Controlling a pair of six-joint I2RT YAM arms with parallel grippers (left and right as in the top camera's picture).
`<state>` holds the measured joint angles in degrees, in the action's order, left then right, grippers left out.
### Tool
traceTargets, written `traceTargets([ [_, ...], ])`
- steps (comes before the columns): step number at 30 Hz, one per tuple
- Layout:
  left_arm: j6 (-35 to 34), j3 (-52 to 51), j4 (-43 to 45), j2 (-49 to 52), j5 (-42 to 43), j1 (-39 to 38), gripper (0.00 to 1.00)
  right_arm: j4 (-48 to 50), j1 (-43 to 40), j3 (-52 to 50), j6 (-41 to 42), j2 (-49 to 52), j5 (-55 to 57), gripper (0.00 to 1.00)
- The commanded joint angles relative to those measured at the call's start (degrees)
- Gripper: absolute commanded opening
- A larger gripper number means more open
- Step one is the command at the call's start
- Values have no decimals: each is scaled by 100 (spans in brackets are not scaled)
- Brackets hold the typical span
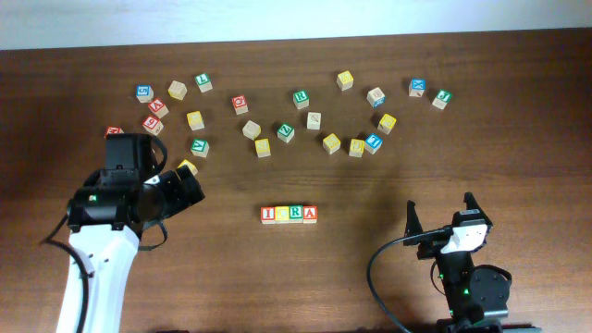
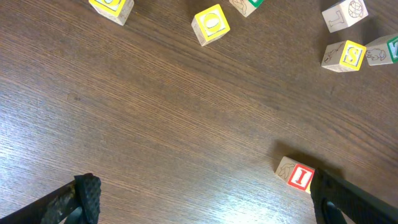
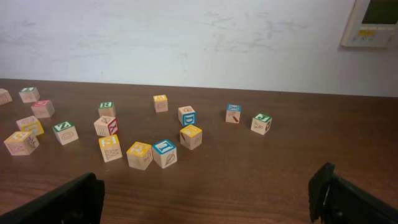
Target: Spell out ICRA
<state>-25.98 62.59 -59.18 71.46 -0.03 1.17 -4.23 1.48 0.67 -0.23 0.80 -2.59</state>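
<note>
**Overhead.** The row of four small wooden letter cubes (image 1: 289, 214), reading I, C, R, A, lies side by side and touching at the centre of the dark brown wooden table (image 1: 231, 277). The left gripper (image 1: 190, 190) is well apart to its left. The right gripper (image 1: 442, 215) sits near the front edge. Spare letter cubes (image 1: 314, 120) lie scattered behind the row.

**Left wrist.** The left gripper (image 2: 202, 190) is spread wide and holds nothing. The red-lettered I cube (image 2: 297, 175) lies just beside one finger.

**Right wrist.** The right gripper (image 3: 205, 193) is likewise spread and empty. Only spare letter cubes (image 3: 165, 153) are in sight.

**Handling.** The cubes are judged light, rigid and smooth-faced, so they are easily nudged out of line. Grip from above across two opposite faces. Within the row, only the front and back faces are free.
</note>
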Motion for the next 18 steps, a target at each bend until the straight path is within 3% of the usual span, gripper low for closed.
traceTargets([
  [1, -31, 87, -7, -76, -24, 26, 99, -11, -37, -35, -15, -59, -35, 98],
  [18, -7, 87, -70, -46, -125, 28, 99, -11, -37, -35, -17, -59, -35, 98],
])
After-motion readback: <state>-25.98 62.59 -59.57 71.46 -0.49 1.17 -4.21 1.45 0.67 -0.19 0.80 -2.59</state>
